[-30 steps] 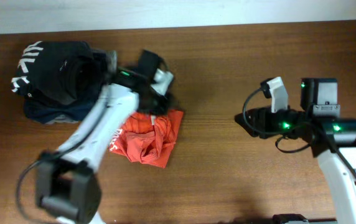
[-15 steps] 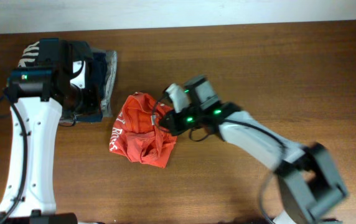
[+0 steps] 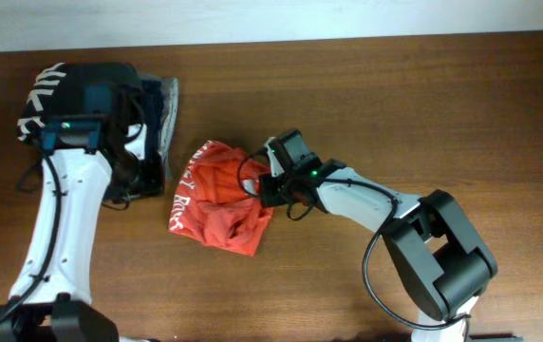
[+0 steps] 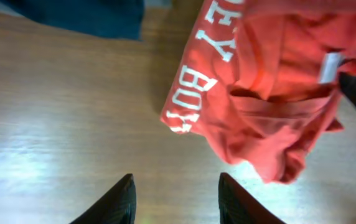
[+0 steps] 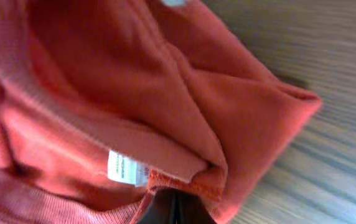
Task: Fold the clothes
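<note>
- T-shirt (image 3: 219, 199): orange-red, a crumpled heap mid-bench (image 3: 395, 95), white lettering along its left side; just right of a pile of dark garments (image 3: 82, 95).
- right pincer (image 3: 266, 183): closed, pinching the T-shirt's right edge at the collar hem, close to a small white label (image 5: 123, 168).
- left pincer (image 4: 176, 182): fingers apart, nothing between them; over bare wood, clear of the cloth.

A dark brown wooden table (image 3: 442, 114) fills nearly the whole overhead view, its grain running from the left edge to the right. Beyond its far edge lies a pale, off-white strip (image 3: 271, 19); whether it is wall or floor cannot be told. In the left wrist view a soft white sheen (image 4: 35, 155) lies on the wood.
</note>
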Controlling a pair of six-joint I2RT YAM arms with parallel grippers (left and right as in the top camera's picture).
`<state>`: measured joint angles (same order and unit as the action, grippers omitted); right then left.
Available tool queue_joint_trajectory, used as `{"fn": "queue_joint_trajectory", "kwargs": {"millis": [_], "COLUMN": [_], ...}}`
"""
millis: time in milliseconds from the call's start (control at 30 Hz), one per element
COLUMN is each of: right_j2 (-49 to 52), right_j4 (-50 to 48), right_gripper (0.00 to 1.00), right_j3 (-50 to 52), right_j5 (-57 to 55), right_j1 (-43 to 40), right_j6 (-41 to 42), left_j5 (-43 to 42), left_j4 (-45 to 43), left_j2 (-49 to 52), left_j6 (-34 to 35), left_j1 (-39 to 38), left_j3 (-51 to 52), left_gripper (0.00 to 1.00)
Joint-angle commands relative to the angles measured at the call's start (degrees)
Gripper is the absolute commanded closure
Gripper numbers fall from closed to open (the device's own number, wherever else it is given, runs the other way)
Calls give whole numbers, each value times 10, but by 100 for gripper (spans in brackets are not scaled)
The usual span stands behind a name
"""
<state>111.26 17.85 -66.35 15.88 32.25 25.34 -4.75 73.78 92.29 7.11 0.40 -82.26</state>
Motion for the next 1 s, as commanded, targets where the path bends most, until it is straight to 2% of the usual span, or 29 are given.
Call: {"fn": "queue_joint_trajectory", "kwargs": {"millis": [0,133,233,400,467,500,533,567,600,633,733,900,967], "right_j2": [4,-26,-68,-135,-143,-142,-137,-131,-127,-119,-98,-75,-75], "right_j4": [57,101,131,114,95,87,79,71,66,59,49,47,46], "right_gripper": [96,96,96,96,84,73,70,62,60,60,59,60,71], "right_j3": [1,1,1,1,1,1,1,1,1,1,1,1,1], "right_j5": [-77,2,13,97,94,89,83,73,65,48,16,-49,-68], "right_j1": [-36,-59,-65,-60,-59,-59,-59,-59,-59,-59,-61,-61,-61], "right_j6": [7,-57,-73,-127,-131,-131,-131,-131,-131,-129,-129,-129,-129], "left_j5": [-47,-107,-163,-230,-229,-229,-226,-214,-197,-174,-127,-119,-119], "left_j4": [-50,-116,-174,-273,-317,-339,-353,-369,-377,-384,-403,-410,-410], "left_j2": [4,4,4,4,4,4,4,4,4,4,4,7,7], "left_j6": [-7,-8,-20,-20,-20,-20,-20,-20,-20,-20,-20,-20,-21], "left_j1": [1,1,-5,-37,-55,-64,-71,-78,-83,-88,-99,-103,-103], "left_j3": [64,119,161,229,250,258,263,268,271,273,278,278,278], "left_gripper": [56,54,53,54,54,54,54,55,59,62,64,64,64]}}
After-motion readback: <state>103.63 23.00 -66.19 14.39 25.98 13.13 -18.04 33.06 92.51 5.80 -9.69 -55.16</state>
